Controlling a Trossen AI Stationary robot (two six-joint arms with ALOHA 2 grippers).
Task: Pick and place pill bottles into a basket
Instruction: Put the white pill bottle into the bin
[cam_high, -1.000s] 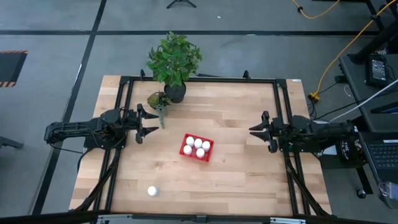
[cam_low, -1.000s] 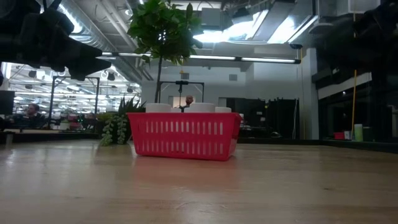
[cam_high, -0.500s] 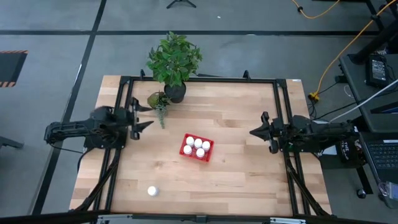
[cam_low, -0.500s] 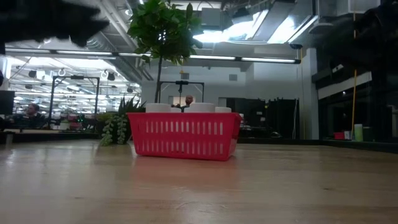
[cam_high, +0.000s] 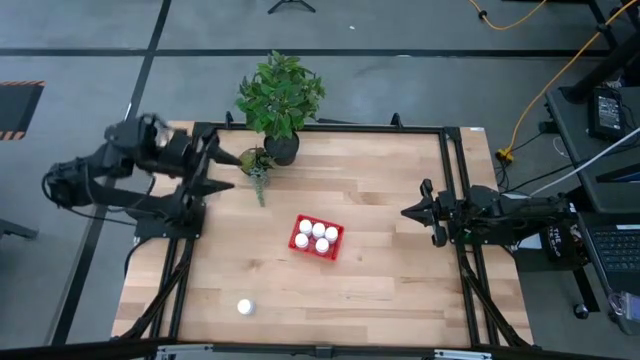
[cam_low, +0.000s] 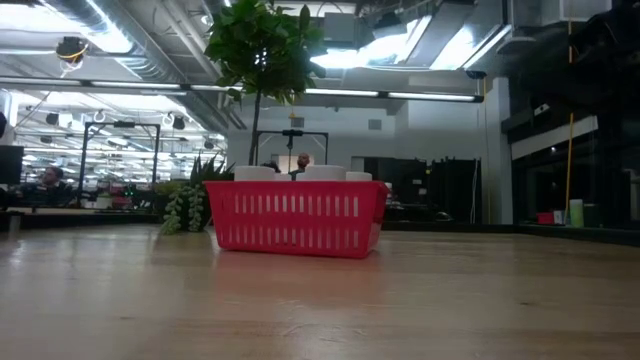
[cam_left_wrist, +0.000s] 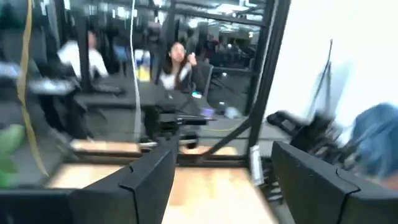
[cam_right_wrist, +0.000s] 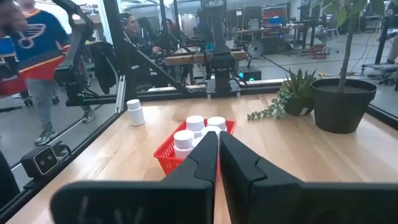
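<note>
Fingers of the left gripper stand apart with nothing between them, raised near the table's left rear corner, close to the small trailing plant; fingers of the right gripper are pressed together, empty, at the table's right edge. High view: red basket near mid-table, five pill bottles standing inside it; a sixth bottle stands alone near the front left, well apart from the basket. Large potted plant at the rear edge. Low view: basket upright on the table, white caps showing above its rim; plant foliage behind it; right gripper dark at the upper right, left gripper out of sight. Left wrist view: blurred; two dark fingers wide apart, table surface between them, people seated in the room beyond. Right wrist view: fingers closed, pointing at the basket; lone bottle near the far edge; black pot to one side; a person walking past beyond the table.
</note>
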